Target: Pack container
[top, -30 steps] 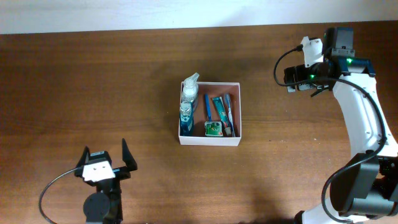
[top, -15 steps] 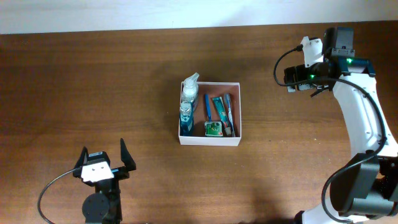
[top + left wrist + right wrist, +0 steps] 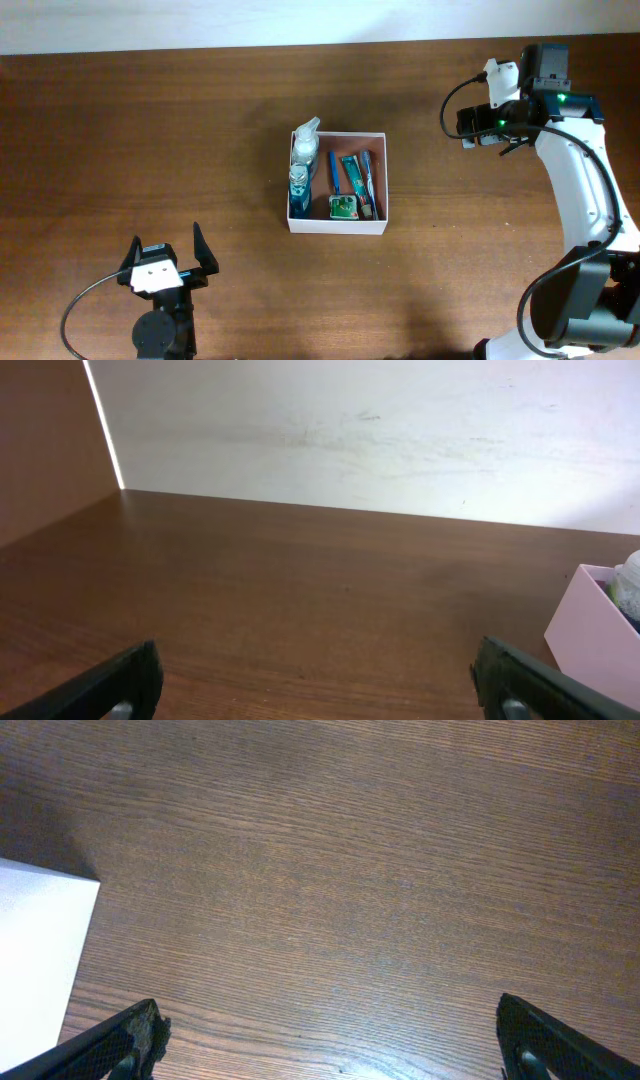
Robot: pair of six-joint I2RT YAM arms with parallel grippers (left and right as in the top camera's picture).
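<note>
We log the container [image 3: 338, 227] mid-surface, toiletries [image 3: 301, 182] lying inside (none loose around it). Left gripper [image 3: 315, 657], well off its front-left corner, and right gripper [image 3: 326, 1013], beyond its right wall, are both spread apart and empty. We judge packing complete, so any withdrawal should keep wide of the thin walls.

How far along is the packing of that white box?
Seemingly near finished. Done: the container holds a spray bottle, a blue bottle and several slim items. In hand: nothing; left gripper and right gripper are open, empty, away from it. Left: I see no loose toiletries outside it in the overhead view.
</note>
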